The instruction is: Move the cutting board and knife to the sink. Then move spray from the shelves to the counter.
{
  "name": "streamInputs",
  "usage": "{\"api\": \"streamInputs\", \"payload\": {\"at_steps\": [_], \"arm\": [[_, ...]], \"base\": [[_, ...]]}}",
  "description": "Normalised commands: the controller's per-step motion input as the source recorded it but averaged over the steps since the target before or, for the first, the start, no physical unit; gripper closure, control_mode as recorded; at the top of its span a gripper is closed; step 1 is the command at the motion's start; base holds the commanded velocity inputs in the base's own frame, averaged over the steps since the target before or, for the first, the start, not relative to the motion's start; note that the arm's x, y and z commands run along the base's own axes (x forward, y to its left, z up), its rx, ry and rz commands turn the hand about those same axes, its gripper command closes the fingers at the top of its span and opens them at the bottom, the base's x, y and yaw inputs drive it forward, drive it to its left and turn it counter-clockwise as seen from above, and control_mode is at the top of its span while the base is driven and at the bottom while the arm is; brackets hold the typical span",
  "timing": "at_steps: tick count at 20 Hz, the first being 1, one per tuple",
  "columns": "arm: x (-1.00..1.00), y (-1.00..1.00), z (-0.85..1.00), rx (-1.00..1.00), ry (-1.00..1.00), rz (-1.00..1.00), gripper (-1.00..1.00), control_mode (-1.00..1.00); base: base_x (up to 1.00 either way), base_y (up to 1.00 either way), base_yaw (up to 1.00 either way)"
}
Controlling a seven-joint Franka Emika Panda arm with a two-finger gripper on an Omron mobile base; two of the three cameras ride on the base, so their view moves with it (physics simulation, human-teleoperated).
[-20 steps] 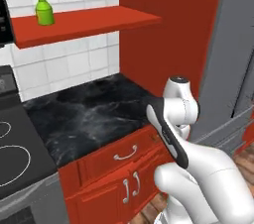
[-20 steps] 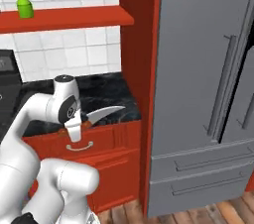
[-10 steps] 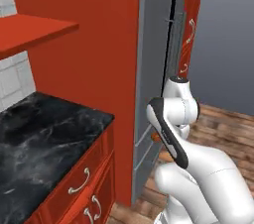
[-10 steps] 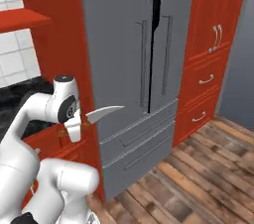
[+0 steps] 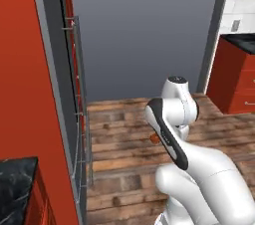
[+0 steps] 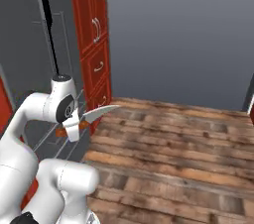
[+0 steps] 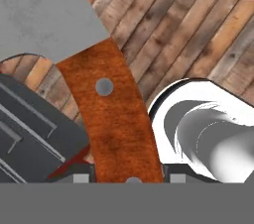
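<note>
Our hand (image 6: 73, 128) pinches the knife (image 6: 94, 117) by its reddish-brown handle (image 7: 116, 119), carried above the wooden floor (image 6: 178, 148). The knife's long axis runs roughly level, the curved silver blade (image 6: 101, 113) pointing out from our hand and slightly upward. Beyond the blade tip stand tall red cabinets (image 6: 94, 34); beside our hand is the grey fridge (image 5: 74, 119), with a black tabletop corner (image 5: 15, 184) near it

arm: folded close above the base, elbow bent
gripper (image 6: 73, 128): low beside the arm, clamped on the knife (image 6: 99, 114) handle
</note>
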Motion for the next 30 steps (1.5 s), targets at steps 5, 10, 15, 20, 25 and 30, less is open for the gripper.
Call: {"api": "streamInputs", "payload": {"at_steps": [5,10,15,20,25,30], "arm": [[0.00,0.00,0.00,0.00,0.00,0.00,1.00,1.00],[0.00,0.00,0.00,0.00,0.00,0.00,1.00,1.00],[0.00,0.00,0.00,0.00,0.00,0.00,1.00,1.00],[0.00,0.00,0.00,0.00,0.00,0.00,1.00,1.00],[0.00,0.00,0.00,0.00,0.00,0.00,1.00,1.00],[0.00,0.00,0.00,0.00,0.00,0.00,1.00,1.00]], "base": [[0.00,0.00,-1.00],[0.06,0.02,-0.93],[0.65,0.19,-0.35],[0.89,0.17,0.03],[0.91,0.09,0.06],[0.93,0.00,0.00]]}}
